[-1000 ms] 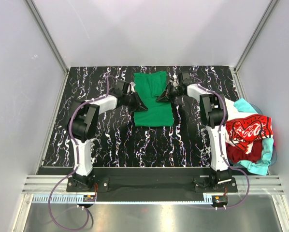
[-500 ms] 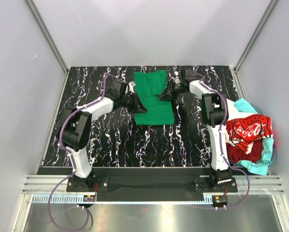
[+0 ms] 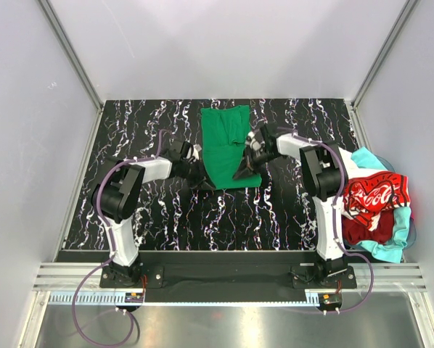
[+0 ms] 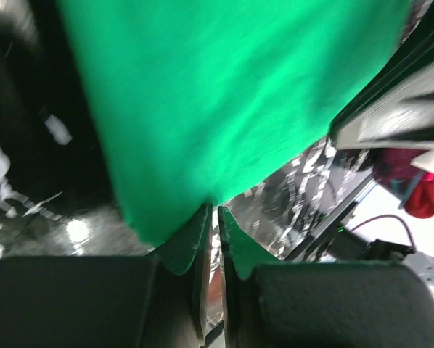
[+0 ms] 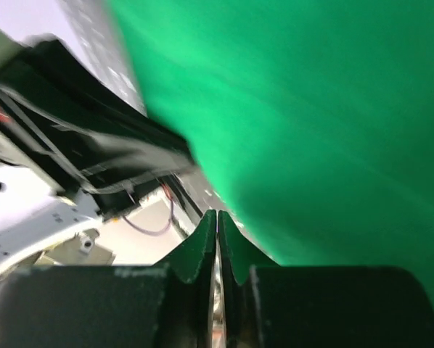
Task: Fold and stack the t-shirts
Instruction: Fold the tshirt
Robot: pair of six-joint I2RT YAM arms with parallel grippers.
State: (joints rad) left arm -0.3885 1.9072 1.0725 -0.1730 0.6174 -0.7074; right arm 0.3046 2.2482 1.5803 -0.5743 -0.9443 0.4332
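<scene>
A bright green t-shirt (image 3: 228, 145) lies flat at the back middle of the black marbled table (image 3: 152, 210). My left gripper (image 3: 202, 179) is at the shirt's near left corner. In the left wrist view its jaws (image 4: 211, 210) are shut, at the edge of the green cloth (image 4: 224, 94). My right gripper (image 3: 240, 174) rests over the near part of the shirt. Its jaws (image 5: 217, 214) are shut, their tips touching the edge of the green cloth (image 5: 311, 109), with no cloth showing between them.
A heap of t-shirts lies off the table's right edge, a red one with white Coca-Cola script (image 3: 373, 196) on top of a turquoise one (image 3: 398, 232). Grey walls close in the back and both sides. A metal rail (image 3: 224, 279) runs along the near edge.
Both grippers have slid from the shirt's middle toward its near edge. The right gripper has come over the near part of the cloth, and the left has drawn back to the near left corner.
</scene>
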